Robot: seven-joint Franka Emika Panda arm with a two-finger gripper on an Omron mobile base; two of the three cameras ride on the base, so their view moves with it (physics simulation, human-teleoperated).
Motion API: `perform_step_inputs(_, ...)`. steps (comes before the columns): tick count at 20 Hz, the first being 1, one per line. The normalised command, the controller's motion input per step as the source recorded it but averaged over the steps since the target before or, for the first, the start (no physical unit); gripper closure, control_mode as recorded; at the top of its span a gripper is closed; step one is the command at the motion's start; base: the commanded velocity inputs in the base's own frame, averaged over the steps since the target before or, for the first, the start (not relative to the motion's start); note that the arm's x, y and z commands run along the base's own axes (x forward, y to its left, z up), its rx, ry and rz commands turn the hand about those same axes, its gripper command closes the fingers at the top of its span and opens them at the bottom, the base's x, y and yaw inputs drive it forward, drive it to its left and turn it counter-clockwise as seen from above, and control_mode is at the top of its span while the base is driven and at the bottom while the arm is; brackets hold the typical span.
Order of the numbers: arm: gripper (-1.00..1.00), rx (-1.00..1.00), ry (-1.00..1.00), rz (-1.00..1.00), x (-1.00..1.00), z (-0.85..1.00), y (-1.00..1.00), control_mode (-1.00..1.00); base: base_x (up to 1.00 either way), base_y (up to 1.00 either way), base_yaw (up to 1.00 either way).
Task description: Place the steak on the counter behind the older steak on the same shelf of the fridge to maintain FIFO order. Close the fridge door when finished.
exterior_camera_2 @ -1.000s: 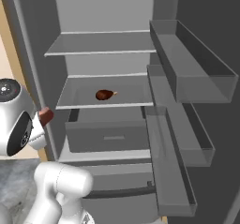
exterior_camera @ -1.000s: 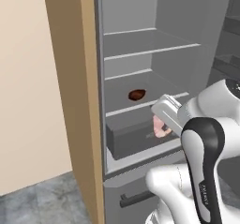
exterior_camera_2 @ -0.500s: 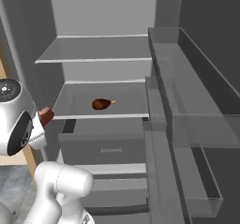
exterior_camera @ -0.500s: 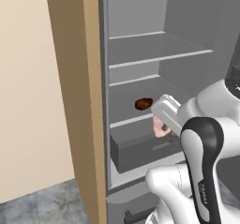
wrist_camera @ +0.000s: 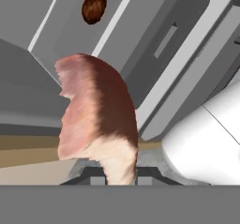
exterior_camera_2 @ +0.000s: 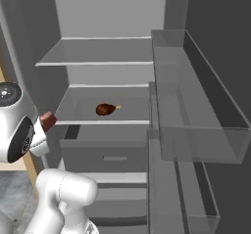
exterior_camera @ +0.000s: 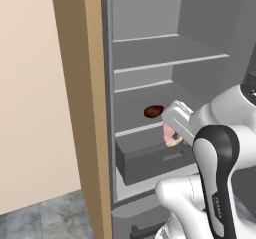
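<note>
No brand, label or writing can be read anywhere on the appliance. The fridge (exterior_camera_2: 108, 47) stands open, dark grey outside and lighter grey inside, with thin flat shelves, a grey drawer (exterior_camera: 150, 155) below them and a light wood side panel (exterior_camera: 82, 108) next to a beige wall (exterior_camera: 30, 98); grey tiled floor (exterior_camera: 45, 218) shows at the bottom. The fridge door (exterior_camera_2: 215, 57) is swung wide, its clear bins (exterior_camera_2: 196, 110) facing the interior. The older steak (exterior_camera_2: 105, 109), a small dark brown-red piece, lies alone on the middle shelf (exterior_camera_2: 78, 113) above the drawer. The claw (exterior_camera: 172, 133) is closed on the steak (wrist_camera: 96, 117), a pink-red slab with a paler fat edge that stands up between the finger tips in the hand view. From the base views the held steak hangs in front of the drawer, just below and in front of the shelf's front edge, apart from the older steak and not yet on the shelf
</note>
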Motion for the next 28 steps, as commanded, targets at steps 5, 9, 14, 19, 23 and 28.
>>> perform_step_inputs(5, 1.0, 0.0, 0.0, 0.0, 0.0, 0.0, 0.0, 1.0, 0.18, -0.37, 0.07)
perform_step_inputs(9, 1.0, 0.0, 0.0, 0.0, 0.03, 0.0, 0.0, -1.0, 0.04, -0.28, 0.05)
perform_step_inputs(14, 1.0, 0.0, -0.29, -0.01, -0.28, 0.01, 0.0, -1.0, 0.0, 0.0, 0.0)
perform_step_inputs(19, 1.0, 0.02, -0.4, -0.1, -0.15, 0.14, 0.0, -1.0, 0.0, 0.0, 0.0)
perform_step_inputs(23, 1.0, 0.05, -0.28, -0.13, 0.02, 0.11, 0.0, -1.0, 0.0, 0.0, 0.0)
perform_step_inputs(28, 1.0, 0.08, -0.21, -0.03, 0.11, 0.0, 0.0, -1.0, 0.0, 0.0, 0.0)
